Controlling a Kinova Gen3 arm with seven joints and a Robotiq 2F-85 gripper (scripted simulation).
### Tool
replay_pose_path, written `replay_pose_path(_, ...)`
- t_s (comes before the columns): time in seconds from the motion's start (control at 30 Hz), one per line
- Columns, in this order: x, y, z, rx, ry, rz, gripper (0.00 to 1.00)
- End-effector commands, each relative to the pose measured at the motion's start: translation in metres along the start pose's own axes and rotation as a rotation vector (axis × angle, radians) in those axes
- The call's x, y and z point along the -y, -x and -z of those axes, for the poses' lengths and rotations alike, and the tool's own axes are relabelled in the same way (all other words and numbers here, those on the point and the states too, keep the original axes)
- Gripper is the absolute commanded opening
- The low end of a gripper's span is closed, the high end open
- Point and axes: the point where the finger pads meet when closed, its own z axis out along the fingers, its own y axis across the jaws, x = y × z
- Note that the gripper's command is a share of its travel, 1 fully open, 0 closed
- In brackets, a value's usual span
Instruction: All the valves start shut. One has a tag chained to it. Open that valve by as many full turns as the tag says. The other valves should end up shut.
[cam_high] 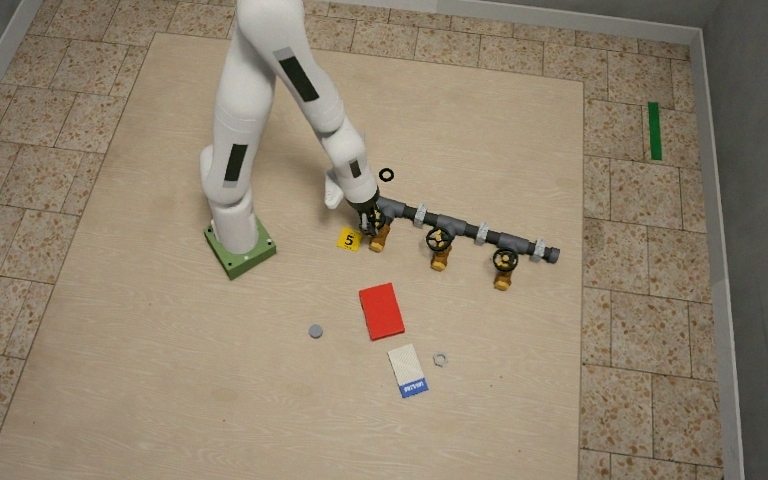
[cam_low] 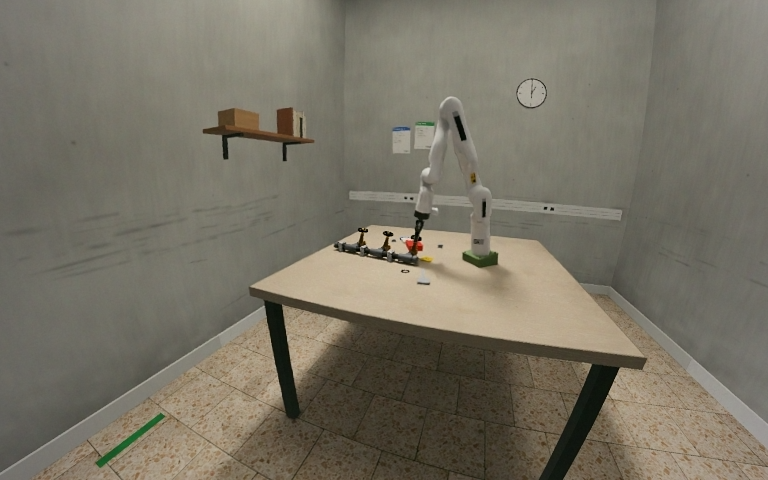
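A grey pipe (cam_high: 464, 229) lies on the table with three black handwheel valves on brass bodies. The left valve (cam_high: 377, 226) has a yellow tag (cam_high: 348, 238) reading 5 beside it. The middle valve (cam_high: 442, 239) and the right valve (cam_high: 498, 265) stand free. My gripper (cam_high: 369, 225) points down onto the left valve's handwheel, its fingers partly open and standing around the wheel; I cannot see whether they touch it. In the exterior view the gripper (cam_low: 416, 240) is low at the near end of the pipe (cam_low: 376, 251).
A black ring (cam_high: 384, 170) lies behind the pipe. A red block (cam_high: 381, 310), a white and blue box (cam_high: 407, 370), a grey disc (cam_high: 315, 331) and a grey nut (cam_high: 438, 354) lie in front. My green base (cam_high: 240, 249) stands to the left.
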Motion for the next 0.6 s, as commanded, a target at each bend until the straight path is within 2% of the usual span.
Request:
replay_pose_path(0.0,0.0,0.0004,0.0002,-0.004,0.014,0.181,0.64)
replay_pose_path(0.37,0.0001,0.0004,0.0002,0.0,0.015,0.739,0.64)
replay_pose_path(0.43,0.0001,0.0004,0.0002,0.0,0.015,0.739,0.64)
replay_pose_path(0.57,0.0001,0.0004,0.0002,0.002,0.015,0.895,0.64)
